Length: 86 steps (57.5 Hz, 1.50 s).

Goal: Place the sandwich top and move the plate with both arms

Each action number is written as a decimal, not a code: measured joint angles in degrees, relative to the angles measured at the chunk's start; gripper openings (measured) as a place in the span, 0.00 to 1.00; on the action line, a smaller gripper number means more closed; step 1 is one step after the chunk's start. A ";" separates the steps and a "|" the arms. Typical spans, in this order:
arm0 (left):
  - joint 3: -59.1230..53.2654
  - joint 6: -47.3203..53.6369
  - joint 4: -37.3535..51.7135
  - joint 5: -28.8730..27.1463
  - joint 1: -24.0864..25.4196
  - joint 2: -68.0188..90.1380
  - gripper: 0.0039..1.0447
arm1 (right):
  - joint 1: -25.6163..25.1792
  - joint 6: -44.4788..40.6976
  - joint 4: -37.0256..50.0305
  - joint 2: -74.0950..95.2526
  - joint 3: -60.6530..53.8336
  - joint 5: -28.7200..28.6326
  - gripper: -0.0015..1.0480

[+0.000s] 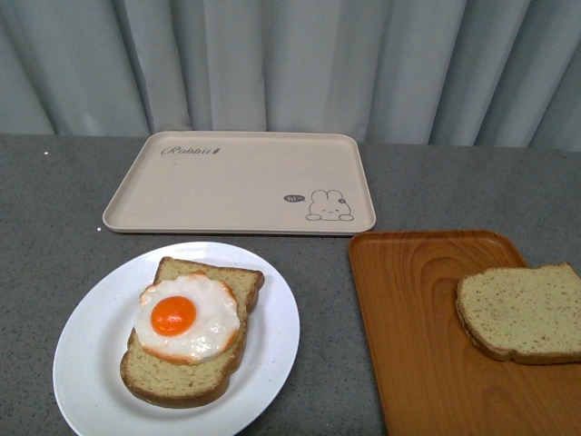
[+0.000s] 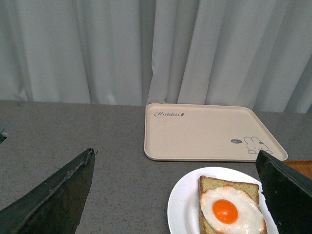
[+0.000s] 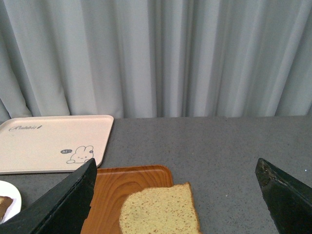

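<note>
The sandwich top [image 1: 522,312], a plain tan speckled slice with brown crust, lies flat on the orange wood-grain tray [image 1: 418,336] at the right; the right wrist view shows the slice [image 3: 160,213] below my open right gripper [image 3: 175,183]. The white plate [image 1: 91,354] sits at the front left and holds a bread slice with a fried egg [image 1: 188,317] on it. In the left wrist view my open left gripper [image 2: 175,183] hangs above the table just left of the plate [image 2: 183,207]. Neither arm shows in the front view.
A beige rabbit-print tray [image 1: 241,182] lies at the back middle of the grey table, behind the plate. Pale curtains close off the far edge. Bare grey tabletop [image 3: 219,146] stretches right of the orange tray in the right wrist view.
</note>
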 joint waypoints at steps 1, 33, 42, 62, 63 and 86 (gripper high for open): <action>0.00 0.00 0.00 0.00 0.00 0.00 0.94 | 0.00 0.00 0.00 0.00 0.00 0.00 0.91; 0.00 0.00 0.00 0.00 0.00 0.00 0.94 | 0.00 0.00 0.00 0.00 0.00 0.00 0.91; 0.00 0.00 0.00 0.00 0.00 0.00 0.94 | 0.00 0.00 0.00 0.00 0.00 0.00 0.91; 0.00 0.00 0.00 0.00 0.00 0.00 0.94 | 0.00 0.00 0.00 0.00 0.00 0.00 0.91; 0.00 0.00 0.00 0.02 0.00 0.00 0.94 | 0.00 0.00 0.00 0.00 0.00 0.00 0.91; 0.00 0.00 0.00 0.00 0.00 0.00 0.94 | 0.00 0.00 0.00 0.00 0.00 0.00 0.91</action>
